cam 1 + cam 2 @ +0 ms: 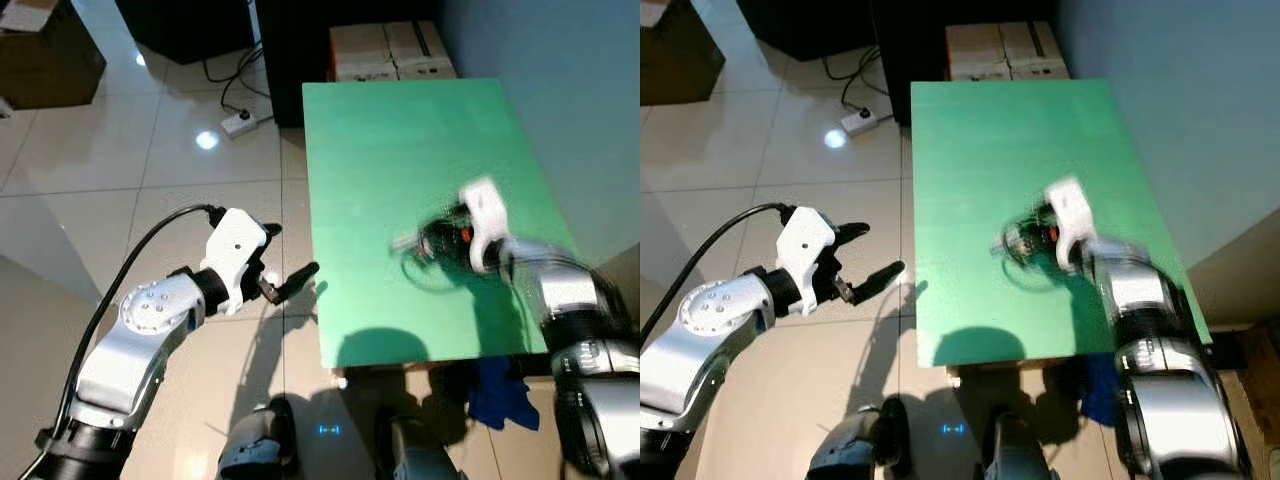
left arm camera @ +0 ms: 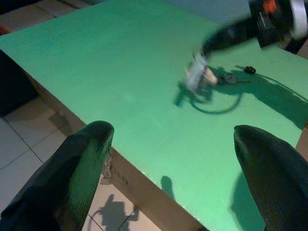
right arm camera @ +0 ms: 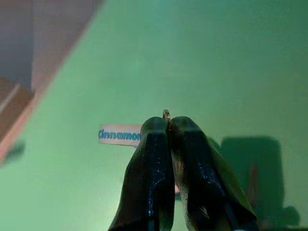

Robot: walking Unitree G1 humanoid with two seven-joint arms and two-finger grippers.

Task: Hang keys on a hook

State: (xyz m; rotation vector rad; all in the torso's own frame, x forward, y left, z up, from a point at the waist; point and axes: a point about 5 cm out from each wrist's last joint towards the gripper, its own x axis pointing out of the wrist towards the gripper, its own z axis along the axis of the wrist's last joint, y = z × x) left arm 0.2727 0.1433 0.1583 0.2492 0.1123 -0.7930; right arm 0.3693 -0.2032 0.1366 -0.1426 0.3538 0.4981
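A green table (image 1: 400,130) stands before me. Above its near right part my right gripper (image 1: 412,243) is motion-blurred. In the right wrist view this gripper (image 3: 167,124) is shut on a small gold key ring (image 3: 166,114), and a white tag (image 3: 119,135) printed "Cinnamon" hangs by it. The left wrist view has the tag and keys (image 2: 198,77) dangling just above the table under the black fingers (image 2: 226,36). My left gripper (image 1: 290,250) is open and holds nothing. It hovers over the floor just off the table's left edge and points toward the table.
Cardboard boxes (image 1: 390,50) sit behind the table's far end. A white power strip (image 1: 238,123) with cables lies on the tiled floor. A blue cloth (image 1: 500,395) lies under the table's near right corner. A teal wall (image 1: 560,90) runs along the table's right side.
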